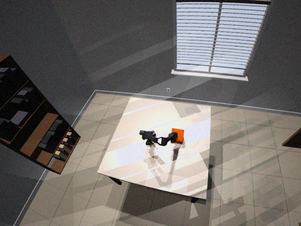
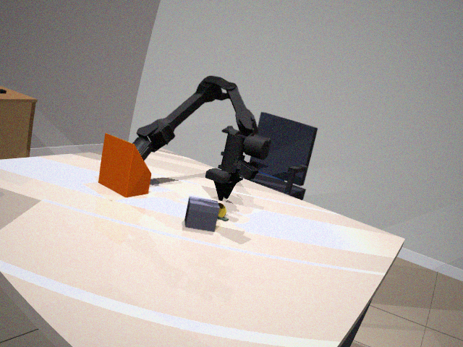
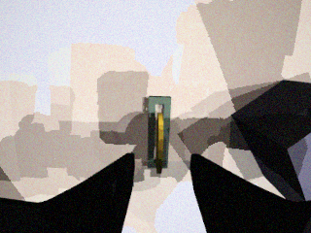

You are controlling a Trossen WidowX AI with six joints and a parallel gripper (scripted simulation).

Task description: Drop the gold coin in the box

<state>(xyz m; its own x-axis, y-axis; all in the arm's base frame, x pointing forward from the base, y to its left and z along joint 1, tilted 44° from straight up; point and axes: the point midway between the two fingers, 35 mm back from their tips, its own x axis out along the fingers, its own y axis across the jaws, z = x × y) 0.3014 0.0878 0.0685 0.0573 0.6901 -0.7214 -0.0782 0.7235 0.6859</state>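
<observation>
In the wrist view, the end effector [image 3: 162,169] stood partly open with nothing between its dark fingers at the bottom of the frame. Beyond them, at centre, the gold coin [image 3: 159,135] stood on edge inside the dark-green holder [image 3: 159,105] on the surface [image 3: 97,19]. The grey box [image 3: 299,155] lay at the right edge, slot unseen.

Gold coin [image 3: 158,138] upright on edge in the dark-green holder [image 3: 158,134], below the gripper [image 3: 162,175], centred between its partly closed fingers. Grey box [image 2: 202,214] just beside it.
</observation>
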